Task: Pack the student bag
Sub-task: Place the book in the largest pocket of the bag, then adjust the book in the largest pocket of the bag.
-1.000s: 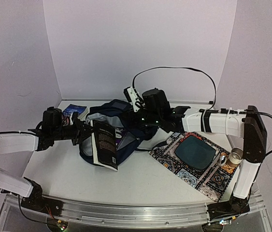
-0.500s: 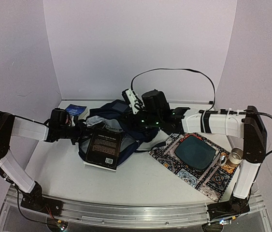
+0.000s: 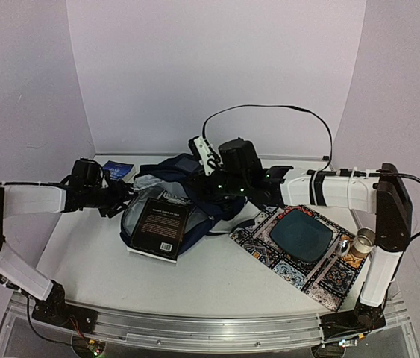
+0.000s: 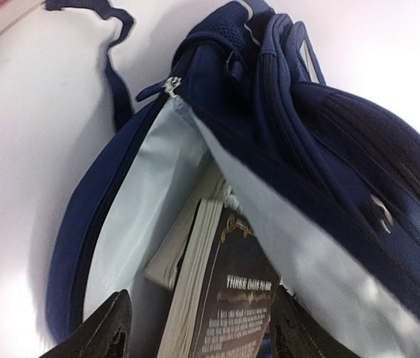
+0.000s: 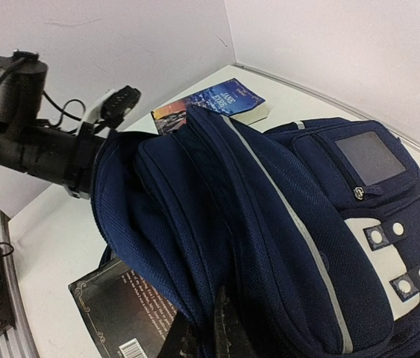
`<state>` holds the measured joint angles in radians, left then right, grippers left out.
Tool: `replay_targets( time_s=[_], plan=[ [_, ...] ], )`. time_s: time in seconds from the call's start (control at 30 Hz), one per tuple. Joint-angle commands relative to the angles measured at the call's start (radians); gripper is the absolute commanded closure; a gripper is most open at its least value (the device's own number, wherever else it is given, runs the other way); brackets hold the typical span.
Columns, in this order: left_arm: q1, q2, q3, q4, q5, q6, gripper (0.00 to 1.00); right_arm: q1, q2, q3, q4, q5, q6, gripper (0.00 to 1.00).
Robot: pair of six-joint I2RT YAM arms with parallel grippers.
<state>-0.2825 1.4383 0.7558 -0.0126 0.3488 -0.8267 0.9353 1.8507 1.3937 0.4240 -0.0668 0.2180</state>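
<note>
The black book [image 3: 161,226] has dropped flat into the mouth of the student bag [image 5: 269,224], and our left gripper [image 3: 118,198] is still close by it, jaws apart.
The bag, navy with pale lining, a white stripe and white patches, slumps just left of the mat [image 3: 258,237]. Our right gripper [image 5: 213,332] is pinched shut on its top fabric. We judge it soft and floppy, best held by the zip rim.

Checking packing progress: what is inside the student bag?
A black book sits partway in the open mouth of the student bag, against pale lining; its near end sticks out onto the table. Deeper contents are hidden by fabric.
</note>
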Motion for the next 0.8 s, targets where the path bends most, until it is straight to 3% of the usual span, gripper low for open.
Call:
replay_targets(
  time_s=[0.0,0.23,0.43,0.57,0.77],
  plan=[
    [-0.009,-0.226,-0.109,-0.089,-0.063,-0.063,0.32,0.015,-0.055,0.059,0.172,-0.011,0.007,1.0],
    [-0.079,-0.495,-0.294,-0.17,-0.094,-0.216,0.29,0.014,-0.04,0.072,0.182,-0.008,0.012,1.0],
    [-0.204,-0.615,-0.415,-0.151,-0.135,-0.372,0.28,0.014,-0.031,0.082,0.187,-0.011,0.014,1.0],
    [-0.272,-0.619,-0.504,-0.007,-0.138,-0.47,0.28,0.015,-0.024,0.088,0.188,-0.016,0.015,1.0],
    [-0.374,-0.475,-0.554,0.262,-0.151,-0.568,0.29,0.014,-0.021,0.092,0.188,-0.019,0.015,1.0]
  ],
)
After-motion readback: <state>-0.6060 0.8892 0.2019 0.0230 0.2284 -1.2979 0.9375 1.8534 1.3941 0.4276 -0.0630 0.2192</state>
